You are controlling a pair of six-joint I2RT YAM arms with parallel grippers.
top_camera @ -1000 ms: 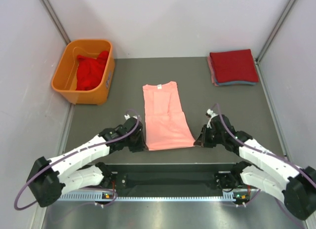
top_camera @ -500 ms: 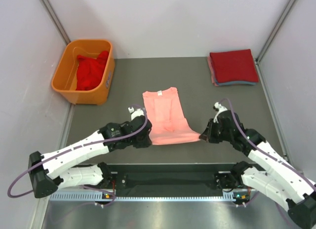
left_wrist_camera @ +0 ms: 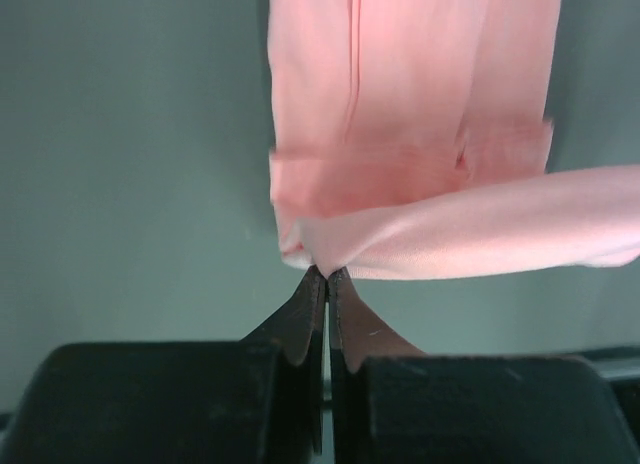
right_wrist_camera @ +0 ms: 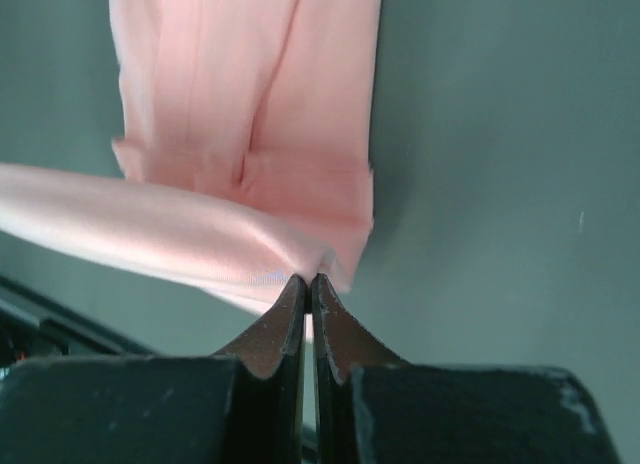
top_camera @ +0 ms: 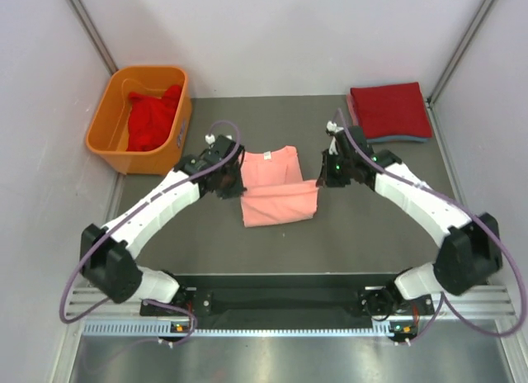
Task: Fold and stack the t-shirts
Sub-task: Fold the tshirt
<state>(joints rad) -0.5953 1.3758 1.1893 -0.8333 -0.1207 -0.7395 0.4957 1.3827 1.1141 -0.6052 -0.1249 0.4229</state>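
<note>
Left hand and right hand pinch the pink t-shirt by its hem.

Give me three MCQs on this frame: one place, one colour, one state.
1. Where does the folded stack sit?
A near left
B far right
C centre
2. What colour is the cloth in the orange tub?
A blue
B white
C red
3. How do the left gripper and right gripper stand on the salmon-pink t-shirt?
A both shut on its lower edge
B both open above it
C only one shut
Key: 1 B, the stack lies in the far right corner. 2 C, red fabric is heaped inside the tub. 3 A, each wrist view shows closed fingers pinching a pink edge that is doubled over the shirt.
</note>
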